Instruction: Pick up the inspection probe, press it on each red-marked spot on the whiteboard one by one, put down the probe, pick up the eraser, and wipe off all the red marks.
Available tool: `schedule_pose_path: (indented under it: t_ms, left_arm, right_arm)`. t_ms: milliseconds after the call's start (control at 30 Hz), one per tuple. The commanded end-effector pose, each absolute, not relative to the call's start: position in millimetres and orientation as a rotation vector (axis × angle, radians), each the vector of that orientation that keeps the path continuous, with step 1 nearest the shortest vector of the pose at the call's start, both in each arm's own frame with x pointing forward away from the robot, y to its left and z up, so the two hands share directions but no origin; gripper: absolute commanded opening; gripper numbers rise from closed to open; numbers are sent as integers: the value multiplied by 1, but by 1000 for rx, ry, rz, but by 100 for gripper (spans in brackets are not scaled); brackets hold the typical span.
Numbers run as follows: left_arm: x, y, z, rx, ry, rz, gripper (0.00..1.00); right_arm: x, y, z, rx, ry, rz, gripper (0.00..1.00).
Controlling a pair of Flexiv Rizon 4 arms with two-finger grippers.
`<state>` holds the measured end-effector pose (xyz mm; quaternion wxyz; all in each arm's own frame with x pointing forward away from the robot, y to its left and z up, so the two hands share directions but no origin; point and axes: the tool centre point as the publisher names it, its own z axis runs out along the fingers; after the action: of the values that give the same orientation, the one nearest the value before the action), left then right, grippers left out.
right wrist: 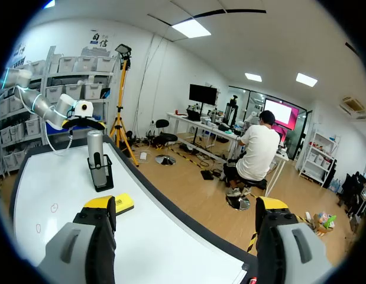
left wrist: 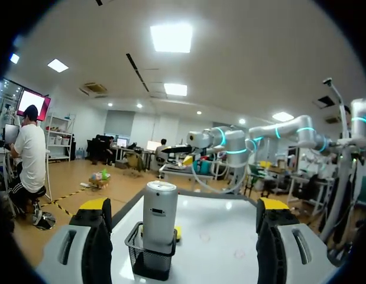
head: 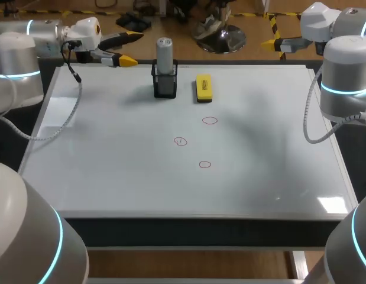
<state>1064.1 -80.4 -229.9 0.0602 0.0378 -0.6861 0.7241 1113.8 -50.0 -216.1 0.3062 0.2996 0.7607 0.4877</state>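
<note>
Head view: probe (head: 164, 54) upright in mesh holder (head: 165, 84) at whiteboard (head: 112, 171) far edge, eraser (head: 203, 87) just beside. Left gripper (head: 128, 48) and right gripper (right wrist: 185, 207) both spread wide, empty.

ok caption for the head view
The probe upright in its mesh holder, yellow eraser beside it, three red marks on the whiteboard, both jaws open at the far corners.

The whiteboard surface (head: 112, 177) carries a black mesh holder (head: 165, 87) near its far edge, with a yellow eraser (head: 203, 87) lying flat just beside it, apart from it. Three small red circles (head: 180, 141) are drawn near the middle of the board, spaced apart in a loose cluster.
</note>
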Motion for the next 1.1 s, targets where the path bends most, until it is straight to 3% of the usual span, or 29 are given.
schedule_pose_path:
  t_ms: [33, 1100]
  left_arm:
    - [1069, -80, -231, 42, -2039, 2164, 100]
    - [1086, -139, -251, 102, -2108, 2209, 100]
  right_arm:
    - [1114, -50, -216, 793, 2013, 1291, 100]
    - [1114, -50, -216, 793, 2013, 1291, 100]
